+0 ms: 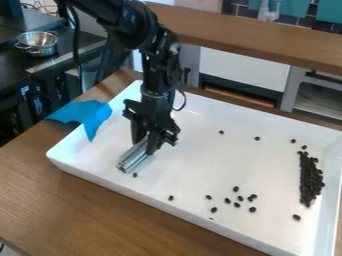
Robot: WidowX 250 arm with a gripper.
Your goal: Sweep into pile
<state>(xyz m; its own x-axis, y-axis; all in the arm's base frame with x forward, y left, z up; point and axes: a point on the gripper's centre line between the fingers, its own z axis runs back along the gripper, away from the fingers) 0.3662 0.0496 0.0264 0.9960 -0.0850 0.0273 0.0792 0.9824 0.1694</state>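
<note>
Smooth wood grain covers the table [73, 210], under a glossy white rectangular tray [133, 192]. Toward ten o'clock in the tray, the black gripper [145, 142] pinches a shiny, ridged silver tool [134, 156]. Small, dark, rounded beans make a long narrow pile [310, 180] at three o'clock; loose beans [240, 198] lie scattered around five. One limp blue cloth [87, 113] hangs over the rim at ten.
</note>
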